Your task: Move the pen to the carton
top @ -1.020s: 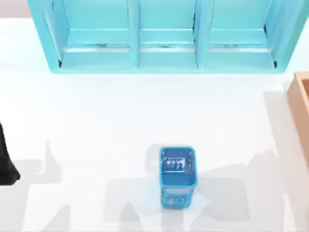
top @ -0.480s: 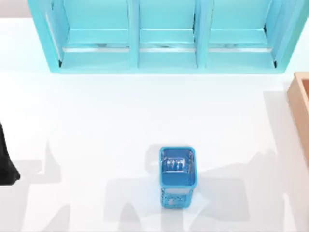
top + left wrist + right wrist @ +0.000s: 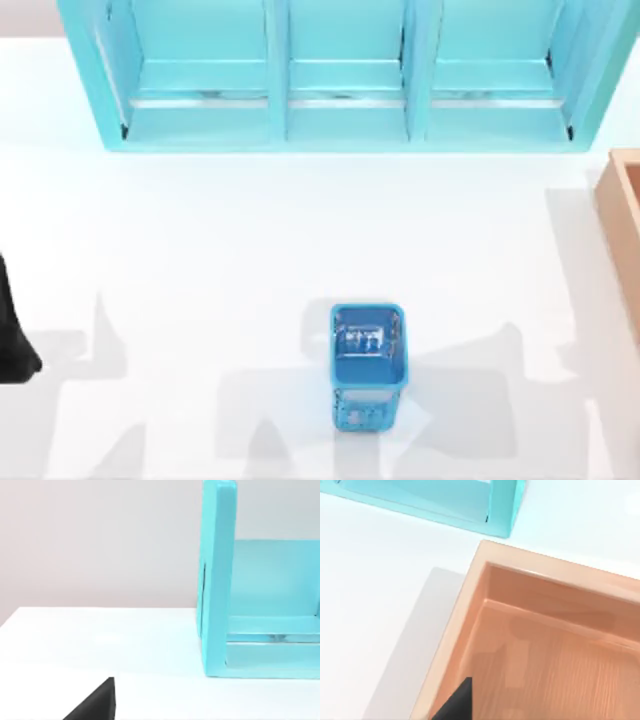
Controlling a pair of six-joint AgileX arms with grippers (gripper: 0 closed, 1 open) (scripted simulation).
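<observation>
On the white counter, the turquoise shelf stands far, the tan carton lies right with the right arm above it, its pincer state untellable, the blue holder stands near; likely the drop step, yet no pen visible, so confirm release next.

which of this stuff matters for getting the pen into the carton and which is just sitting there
Job: carton at the table's right edge; right arm above it, a dark tip at its wall.

Lying about: shelf unit at the back; blue holder near the front; left arm parked at the left edge.
</observation>
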